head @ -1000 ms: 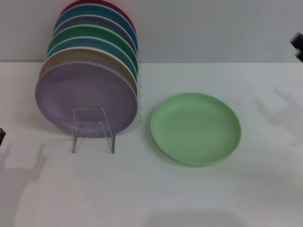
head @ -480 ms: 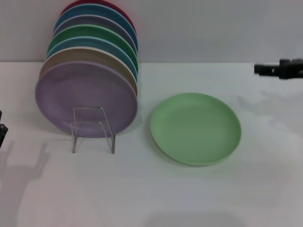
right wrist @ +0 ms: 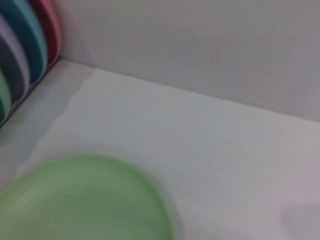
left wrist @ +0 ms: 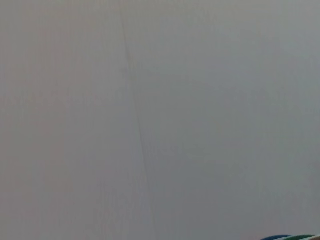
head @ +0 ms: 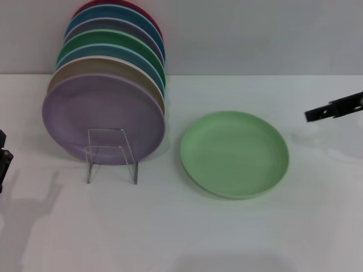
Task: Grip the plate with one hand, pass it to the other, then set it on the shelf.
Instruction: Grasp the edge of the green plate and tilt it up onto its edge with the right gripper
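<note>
At the right edge, the right gripper (head: 334, 107) is down at the table (head: 238, 232); whether it is clenched I cannot tell.
The plate (head: 234, 153) lies flat beside the shelf (head: 110, 154); the left gripper (head: 3, 161) is at the left edge.

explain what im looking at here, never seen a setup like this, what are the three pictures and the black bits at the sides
This is a two-armed robot at a white table. The wide picture comes from a camera on its head, looking down. The other two come from cameras on its wrists: the left one faces only the grey wall, the right one looks down at the pale green plate.

That plate lies flat on the table, and nothing holds it. Left of it, a row of coloured plates stands on edge, the lavender plate in front, in a metal wire rack.

The black bits are the robot's hands: the right gripper down at the table's right side, the left gripper at the left edge.
</note>
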You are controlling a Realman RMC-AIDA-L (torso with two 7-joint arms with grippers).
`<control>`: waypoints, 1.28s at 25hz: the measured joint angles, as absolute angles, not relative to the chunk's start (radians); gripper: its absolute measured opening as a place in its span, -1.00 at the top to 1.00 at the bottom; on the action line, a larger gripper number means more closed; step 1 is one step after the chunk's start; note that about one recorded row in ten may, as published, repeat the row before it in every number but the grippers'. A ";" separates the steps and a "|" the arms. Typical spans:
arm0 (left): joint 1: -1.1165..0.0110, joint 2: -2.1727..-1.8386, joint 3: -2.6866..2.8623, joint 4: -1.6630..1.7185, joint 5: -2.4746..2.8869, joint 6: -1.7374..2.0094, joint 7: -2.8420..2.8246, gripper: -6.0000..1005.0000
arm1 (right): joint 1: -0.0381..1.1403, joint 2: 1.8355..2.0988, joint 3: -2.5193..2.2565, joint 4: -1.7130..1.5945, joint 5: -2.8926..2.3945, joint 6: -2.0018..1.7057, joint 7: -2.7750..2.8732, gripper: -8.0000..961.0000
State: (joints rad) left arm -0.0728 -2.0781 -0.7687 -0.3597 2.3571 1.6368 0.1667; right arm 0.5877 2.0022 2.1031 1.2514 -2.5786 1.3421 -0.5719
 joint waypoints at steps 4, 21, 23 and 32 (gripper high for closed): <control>-0.074 -2.078 -0.763 -0.360 2.357 1.635 0.169 -0.68 | 0.626 2.003 2.077 1.158 -2.581 1.335 -0.583 -0.72; -0.075 -2.078 -0.752 -0.360 2.364 1.635 0.164 -0.68 | 0.719 2.009 1.998 0.914 -2.576 1.183 -0.609 -0.72; -0.075 -2.076 -0.748 -0.360 2.364 1.635 0.164 -0.68 | 0.734 2.009 1.989 0.883 -2.575 1.165 -0.610 -0.72; -0.075 -2.075 -0.747 -0.360 2.364 1.637 0.164 -0.68 | 0.753 2.011 1.970 0.836 -2.574 1.146 -0.611 -0.70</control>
State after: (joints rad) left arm -0.0752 -2.0753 -0.7470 -0.3604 2.3639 1.6365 0.1643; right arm 0.7532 2.0114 1.9699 0.8360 -2.5738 1.1457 -0.6108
